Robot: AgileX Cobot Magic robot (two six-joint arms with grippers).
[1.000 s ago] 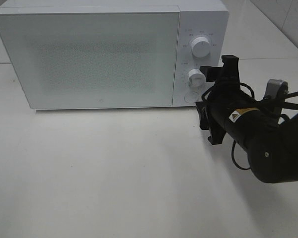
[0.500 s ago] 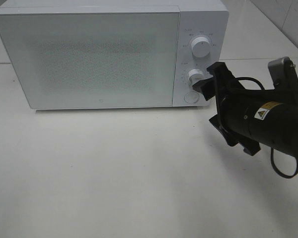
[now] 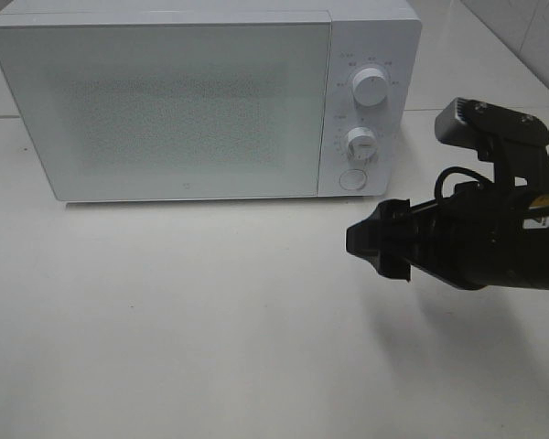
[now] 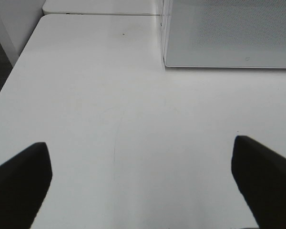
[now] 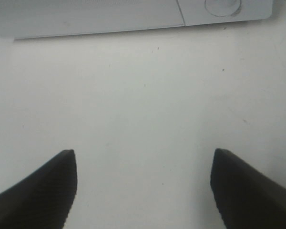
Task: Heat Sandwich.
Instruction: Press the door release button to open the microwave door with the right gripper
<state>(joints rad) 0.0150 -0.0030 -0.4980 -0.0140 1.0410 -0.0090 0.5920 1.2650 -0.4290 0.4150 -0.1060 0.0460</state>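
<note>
While the white box-shaped microwave oven [image 3: 192, 101] stands at the back of the plain white surface [image 3: 210, 347] with its frosted door [image 3: 165, 110] shut, both hands carry nothing.

Entry, right hand [image 3: 368, 242]: it hangs above the surface in front of the oven's control panel, pointing toward the middle, apart from the upper white round knob [image 3: 370, 89], the lower white round knob [image 3: 360, 143] and the round button [image 3: 352, 179] beneath them. Its dark fingers [image 5: 38, 191] stand wide apart with only bare surface between.

Entry, left hand [image 4: 143, 191]: out of the high view. Its wrist view shows both fingers spread wide over bare surface, with the oven's front corner ahead.

Entry, sandwich: not visible in any view, so I cannot tell where it is.
</note>
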